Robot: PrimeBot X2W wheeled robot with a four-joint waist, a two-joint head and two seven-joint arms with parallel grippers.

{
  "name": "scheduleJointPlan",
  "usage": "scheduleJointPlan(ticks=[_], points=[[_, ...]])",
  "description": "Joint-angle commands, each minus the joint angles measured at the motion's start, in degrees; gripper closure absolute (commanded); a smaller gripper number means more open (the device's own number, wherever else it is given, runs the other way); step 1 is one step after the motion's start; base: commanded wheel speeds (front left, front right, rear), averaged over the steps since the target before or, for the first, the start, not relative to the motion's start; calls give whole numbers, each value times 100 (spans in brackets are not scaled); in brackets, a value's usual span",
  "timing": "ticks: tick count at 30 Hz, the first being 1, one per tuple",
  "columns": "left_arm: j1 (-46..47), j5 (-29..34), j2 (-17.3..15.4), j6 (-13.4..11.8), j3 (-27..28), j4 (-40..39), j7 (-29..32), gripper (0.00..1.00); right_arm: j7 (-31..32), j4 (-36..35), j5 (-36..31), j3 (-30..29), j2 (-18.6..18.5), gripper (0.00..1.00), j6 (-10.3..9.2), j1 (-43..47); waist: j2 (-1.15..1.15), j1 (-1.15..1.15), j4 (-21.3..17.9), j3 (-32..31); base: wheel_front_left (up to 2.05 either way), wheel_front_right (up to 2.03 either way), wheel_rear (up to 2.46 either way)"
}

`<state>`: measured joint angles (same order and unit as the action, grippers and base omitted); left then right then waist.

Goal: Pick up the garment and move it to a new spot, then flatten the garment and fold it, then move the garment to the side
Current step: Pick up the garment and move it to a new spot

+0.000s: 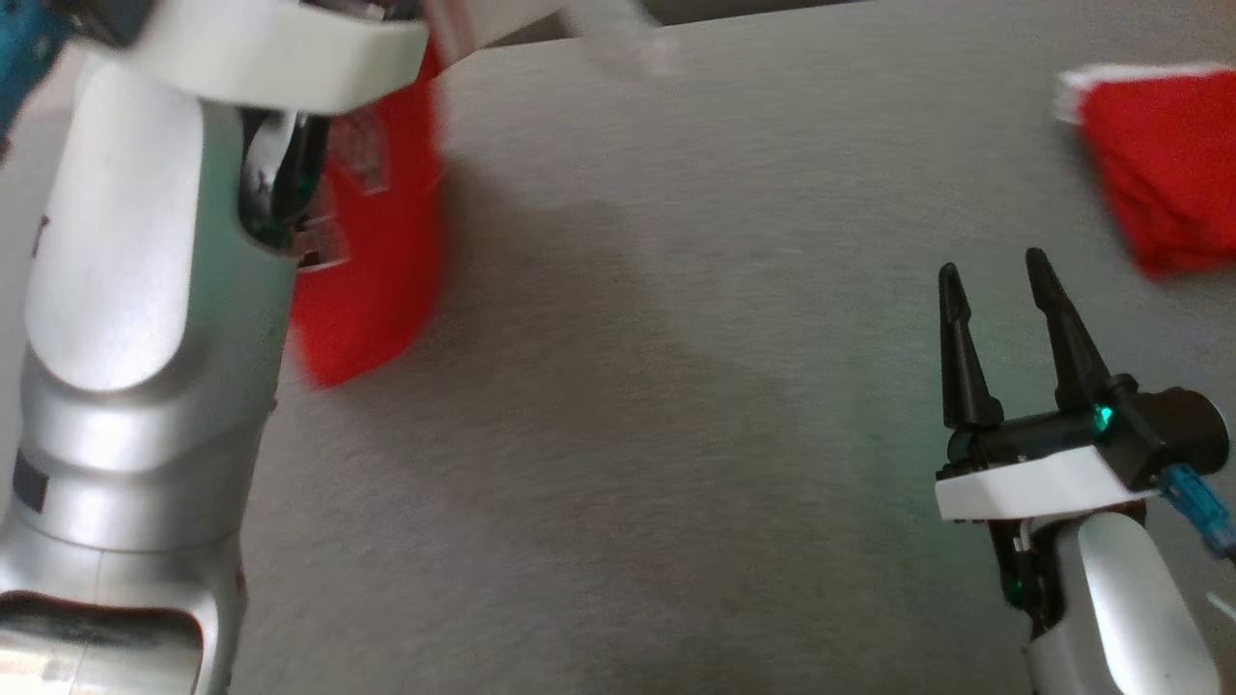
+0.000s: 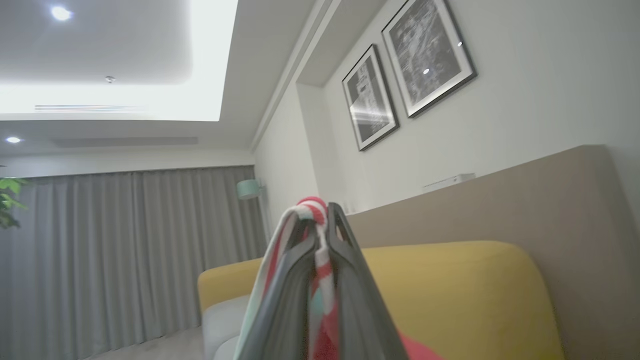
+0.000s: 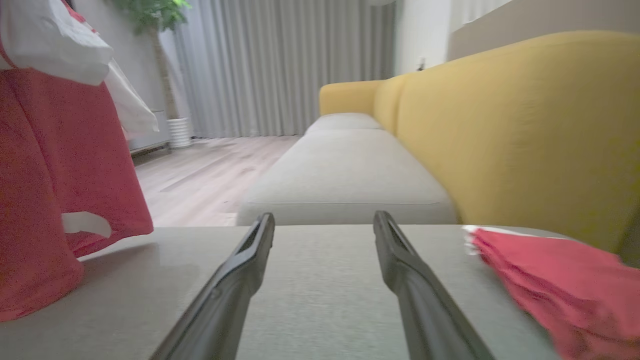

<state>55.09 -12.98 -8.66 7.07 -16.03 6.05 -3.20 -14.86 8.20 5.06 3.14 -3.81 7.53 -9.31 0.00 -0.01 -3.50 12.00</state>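
Head view: the right claw [image 1: 995, 275] is released above the grey textured counter [image 1: 628, 434]. A red fabric garment with white trim [image 1: 372, 241] hangs well to its left, and a folded red cloth [image 1: 1168, 164] lies ahead to its right.

Left wrist view: the left claw [image 2: 322, 212] is clenched on the garment's red-and-white striped edge.

Right wrist view: the garment hangs left of the right claw, with the folded cloth to the right.

The surface [image 1: 676, 434] is a flat grey top with a fine matte grain. One item lies directly on it: a folded red cloth [image 1: 1159, 164] with a white edge, at the far right. At the left, a hanging red garment [image 1: 377, 241] reaches low over the surface; contact cannot be confirmed.
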Motion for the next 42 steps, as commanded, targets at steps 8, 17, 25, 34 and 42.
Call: scheduleJointPlan(ticks=[8,17,25,34,42], points=[[-93,-267,-132,13,-205,33,157,100,-14,-243,279,93,90,0,-4,63,0,1,-1680,-141,0,0,0],[-1771,-12,33,9,-1108,1353,-630,51,-14,-130,513,208,92,0,-4,89,0,1,-1735,211,0,0,0],[-3064,-44,439,-457,-1068,1734,-1174,0,-14,120,510,507,92,0,-4,124,0,1,-1038,140,0,0,0],[-4842,68,562,-1084,249,145,-1178,0,-14,456,486,424,92,0,-4,518,0,1,-40,-699,0,0,0],[-5991,131,577,-1156,496,-197,-1179,0,-14,690,590,234,93,0,-4,1050,0,1,628,-1392,0,0,0]])
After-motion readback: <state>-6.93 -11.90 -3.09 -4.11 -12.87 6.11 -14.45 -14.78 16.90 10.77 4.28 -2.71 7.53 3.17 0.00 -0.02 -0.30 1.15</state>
